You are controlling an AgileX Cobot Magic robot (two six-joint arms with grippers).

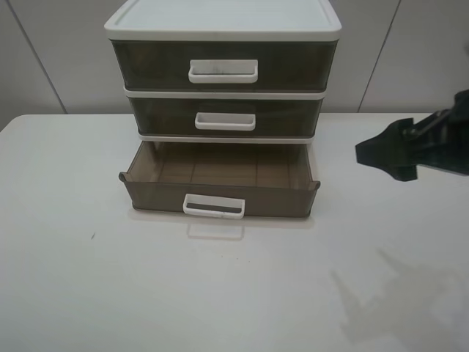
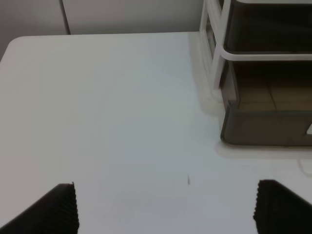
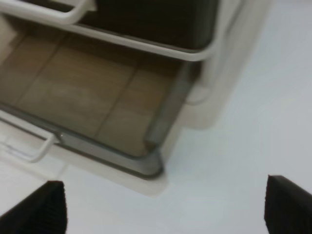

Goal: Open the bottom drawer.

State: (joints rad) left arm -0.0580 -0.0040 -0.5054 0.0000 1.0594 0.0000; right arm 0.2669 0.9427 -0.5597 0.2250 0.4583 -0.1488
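The bottom drawer [image 1: 220, 192] of the white-framed three-drawer unit [image 1: 223, 22] stands pulled out toward the front, its inside bare, its white loop handle [image 1: 213, 206] at the front. The two upper drawers are closed. My right gripper [image 1: 385, 152] hovers to the right of the unit, above the table, apart from the drawer; its fingers [image 3: 44, 207] are spread wide and hold nothing. The right wrist view shows the drawer's front right corner [image 3: 148, 163]. My left gripper [image 2: 165, 209] is open and empty over bare table, left of the drawer's corner [image 2: 229, 126]; it is out of the exterior high view.
The unit stands at the back middle of a white table [image 1: 88, 279]. A grey-white wall runs behind it. The right arm's shadow [image 1: 396, 293] falls on the front right of the table. A tiny dark speck [image 1: 92, 236] lies at the left.
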